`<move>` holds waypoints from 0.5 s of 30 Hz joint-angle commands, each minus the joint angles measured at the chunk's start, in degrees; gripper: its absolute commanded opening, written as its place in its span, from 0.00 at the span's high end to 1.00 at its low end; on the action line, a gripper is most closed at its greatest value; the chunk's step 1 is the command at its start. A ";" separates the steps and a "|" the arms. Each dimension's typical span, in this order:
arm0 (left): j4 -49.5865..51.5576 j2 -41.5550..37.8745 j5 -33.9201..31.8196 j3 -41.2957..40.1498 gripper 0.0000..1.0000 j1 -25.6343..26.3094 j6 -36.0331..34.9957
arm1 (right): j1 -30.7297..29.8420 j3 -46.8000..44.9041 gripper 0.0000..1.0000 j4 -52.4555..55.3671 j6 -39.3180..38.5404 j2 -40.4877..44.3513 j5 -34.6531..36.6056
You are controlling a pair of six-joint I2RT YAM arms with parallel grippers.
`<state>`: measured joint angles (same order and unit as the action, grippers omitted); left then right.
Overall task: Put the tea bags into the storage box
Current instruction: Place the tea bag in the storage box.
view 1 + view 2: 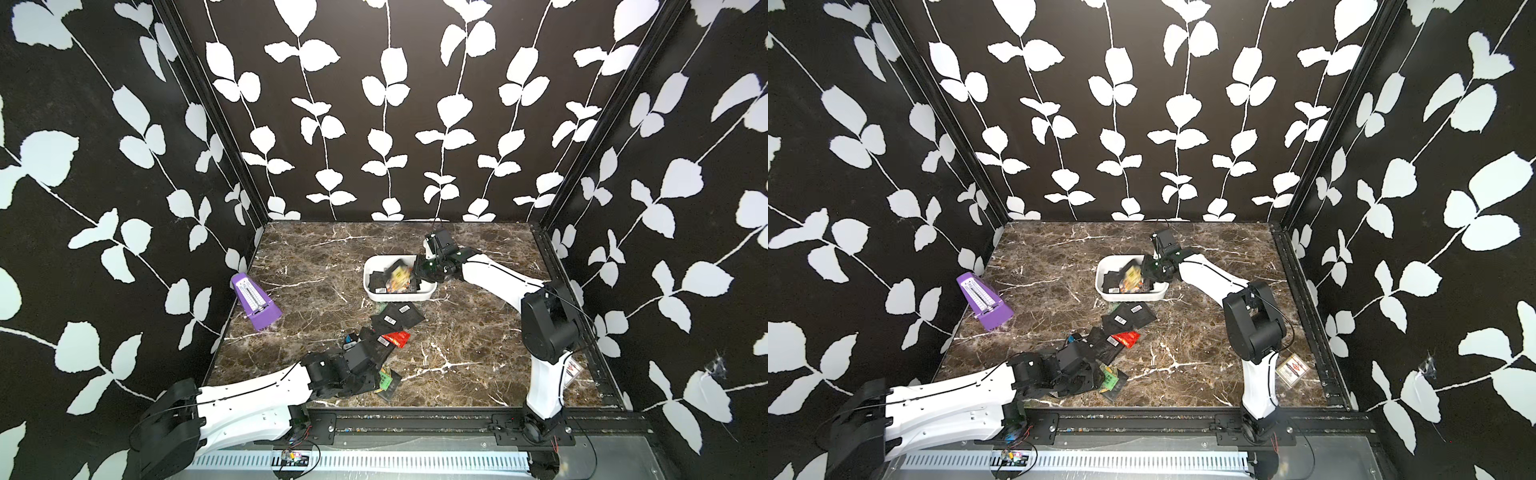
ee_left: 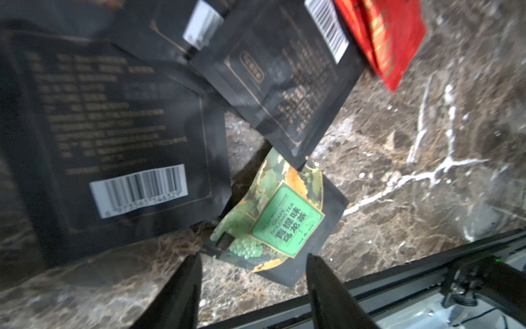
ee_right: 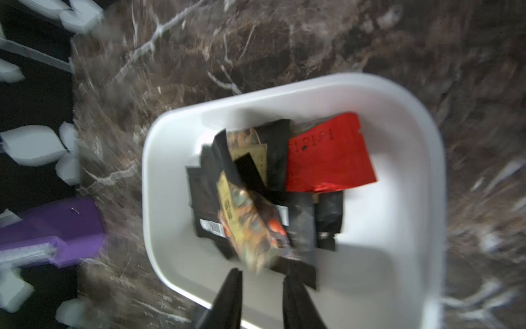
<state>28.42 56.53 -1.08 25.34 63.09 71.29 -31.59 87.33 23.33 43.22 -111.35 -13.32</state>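
The right gripper (image 3: 262, 275) stood open, empty, over the storage box (image 3: 398, 185); the left gripper (image 2: 253, 256) stood wider open near the green oolong tea bag (image 2: 273, 216).

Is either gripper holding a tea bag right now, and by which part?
Neither. The left gripper is open over the green tea bag; the right gripper is open above the storage box, the yellow tea bag loose.

yellow sachet (image 1: 400, 274) blurred (print unreadable), card box (image 1: 574, 370) half hidden
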 commanded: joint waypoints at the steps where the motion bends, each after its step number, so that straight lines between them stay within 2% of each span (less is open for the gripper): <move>1: -1.04 0.96 0.72 1.18 0.47 -0.28 -0.89 | 0.58 0.99 0.57 3.85 -3.54 3.07 2.38; 3: -1.77 1.65 0.97 1.03 0.49 -0.25 -0.84 | 0.66 -0.19 0.51 5.11 -5.06 5.93 3.75; 7: -3.18 3.33 1.33 1.02 0.51 -0.25 -0.90 | 0.57 -4.86 0.51 7.04 -6.78 13.68 4.15; 11: -4.41 5.60 1.79 1.43 0.52 -0.21 -1.11 | -0.44 -15.42 0.52 6.37 -4.61 24.18 2.88; 15: -5.74 8.11 2.23 2.03 0.53 -0.15 -1.26 | -3.51 -28.20 0.52 4.19 0.84 34.94 3.36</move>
<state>23.86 63.55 0.58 26.30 63.05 70.85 -33.01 66.59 27.46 40.40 -79.70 -10.41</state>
